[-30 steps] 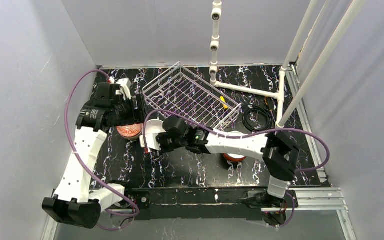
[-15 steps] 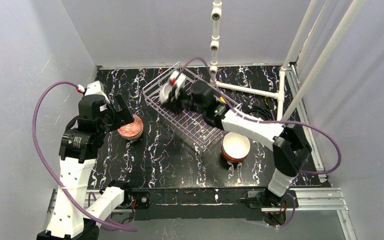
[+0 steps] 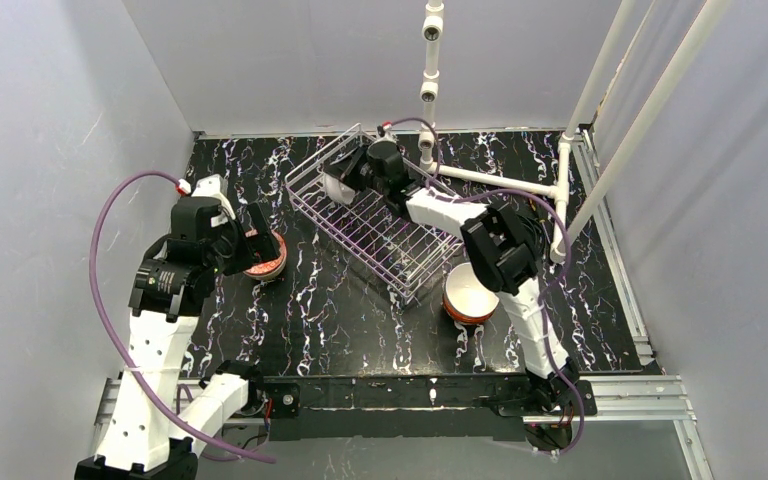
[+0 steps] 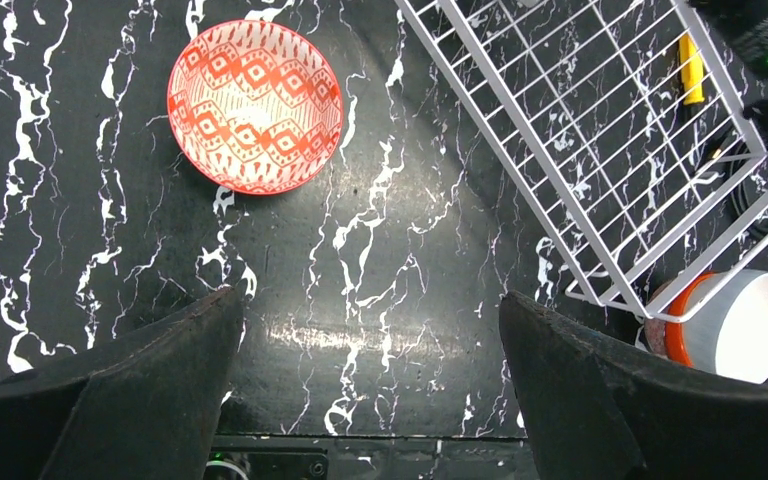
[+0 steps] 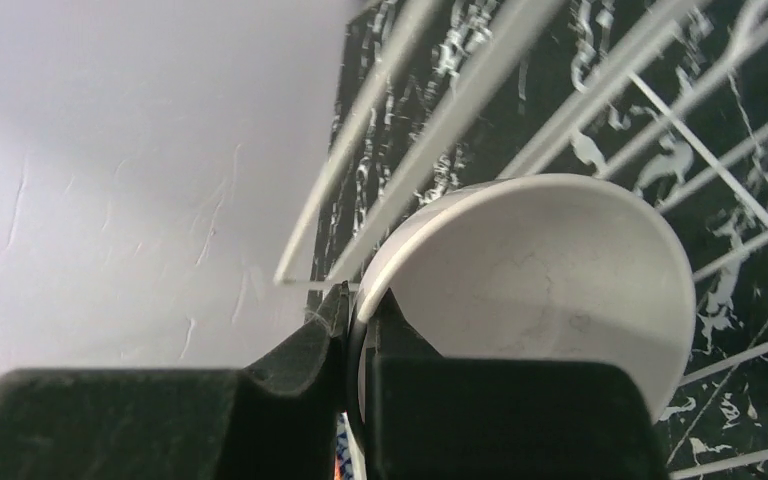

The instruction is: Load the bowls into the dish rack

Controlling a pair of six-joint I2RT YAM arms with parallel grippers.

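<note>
The wire dish rack (image 3: 400,235) stands tilted at mid-table. My right gripper (image 3: 348,178) is over its far left corner, shut on the rim of a bowl with a white inside (image 3: 337,189). In the right wrist view the fingers (image 5: 360,310) pinch that rim, and the bowl (image 5: 540,290) is among the rack wires (image 5: 440,90). My left gripper (image 3: 250,230) is open and empty above a red-patterned bowl (image 3: 263,260), which shows in the left wrist view (image 4: 255,105) ahead of the gripper (image 4: 370,340). A red-orange bowl (image 3: 470,292) sits upright at the rack's near corner.
A white pipe frame (image 3: 490,178) stands behind and right of the rack. A black cable coil (image 3: 520,238) lies to the rack's right. A small yellow object (image 4: 693,70) shows through the rack's grid. Grey walls close in the left, back and right.
My right arm has carried the bowl from the table left of the rack up to the rack's far left corner. My left arm has stayed above the red-patterned bowl.
</note>
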